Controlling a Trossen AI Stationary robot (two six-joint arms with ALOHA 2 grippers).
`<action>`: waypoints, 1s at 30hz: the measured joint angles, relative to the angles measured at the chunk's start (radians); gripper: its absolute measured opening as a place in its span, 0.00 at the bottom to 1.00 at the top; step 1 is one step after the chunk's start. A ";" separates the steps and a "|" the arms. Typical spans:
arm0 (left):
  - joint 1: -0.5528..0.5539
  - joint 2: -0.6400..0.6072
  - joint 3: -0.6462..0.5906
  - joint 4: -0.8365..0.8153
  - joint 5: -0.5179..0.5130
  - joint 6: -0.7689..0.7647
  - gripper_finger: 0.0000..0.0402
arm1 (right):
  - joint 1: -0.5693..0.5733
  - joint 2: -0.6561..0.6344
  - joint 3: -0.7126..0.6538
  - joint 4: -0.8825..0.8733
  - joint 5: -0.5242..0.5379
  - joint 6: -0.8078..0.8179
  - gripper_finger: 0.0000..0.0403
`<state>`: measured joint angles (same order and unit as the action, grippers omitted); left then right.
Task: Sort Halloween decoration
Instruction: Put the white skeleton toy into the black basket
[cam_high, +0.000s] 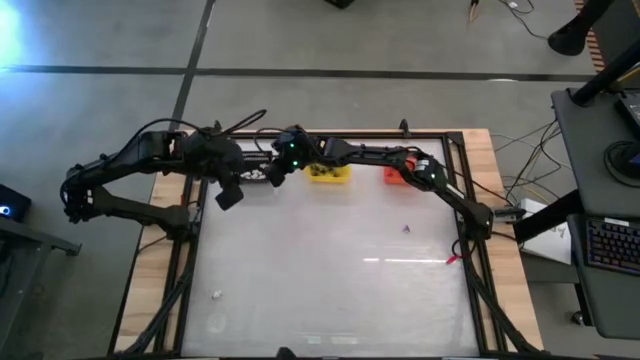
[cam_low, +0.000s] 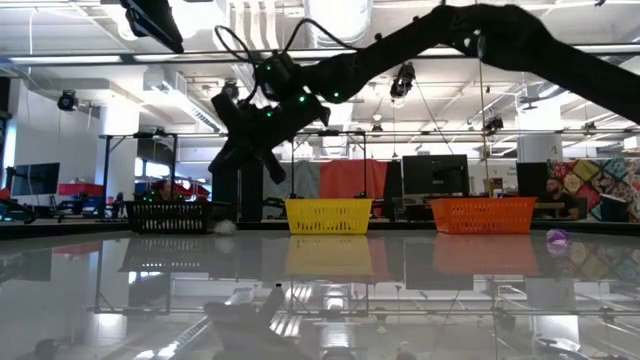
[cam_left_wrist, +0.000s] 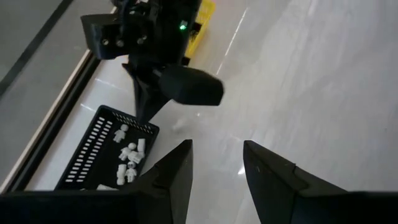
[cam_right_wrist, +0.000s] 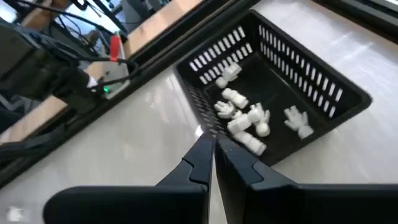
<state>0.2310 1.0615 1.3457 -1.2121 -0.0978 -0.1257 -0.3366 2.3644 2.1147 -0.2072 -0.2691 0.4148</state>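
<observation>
The black basket (cam_right_wrist: 280, 93) holds several white bits (cam_right_wrist: 245, 118) on its floor; it stands at the table's far edge (cam_high: 255, 176). My right gripper (cam_right_wrist: 212, 146) is shut and empty, hanging just above the basket's near corner (cam_left_wrist: 142, 115). One white bit (cam_left_wrist: 179, 124) lies on the table beside the basket. My left gripper (cam_left_wrist: 216, 158) (cam_high: 229, 193) is open and empty, raised over the table just left of the basket. A purple bit (cam_low: 557, 238) lies far right, and another white bit (cam_high: 216, 295) lies near the left front.
The yellow basket (cam_high: 328, 173) and the orange basket (cam_high: 397, 176) stand in a row right of the black one along the far edge. A small red object (cam_high: 452, 260) lies by the right rail. My right arm stretches across above the yellow and orange baskets.
</observation>
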 joint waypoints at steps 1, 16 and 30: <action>0.000 0.000 0.000 0.000 0.000 -0.006 0.31 | -0.004 0.014 0.020 -0.010 -0.002 -0.012 0.03; 0.000 0.000 0.000 -0.009 -0.001 -0.041 0.31 | -0.032 0.045 0.240 -0.450 -0.099 -0.256 0.03; 0.000 -0.001 0.000 -0.008 -0.001 -0.053 0.31 | -0.010 0.046 0.237 -0.514 -0.127 -0.473 0.24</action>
<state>0.2310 1.0603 1.3457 -1.2200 -0.0986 -0.1788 -0.3470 2.4107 2.3512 -0.7210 -0.3957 -0.0584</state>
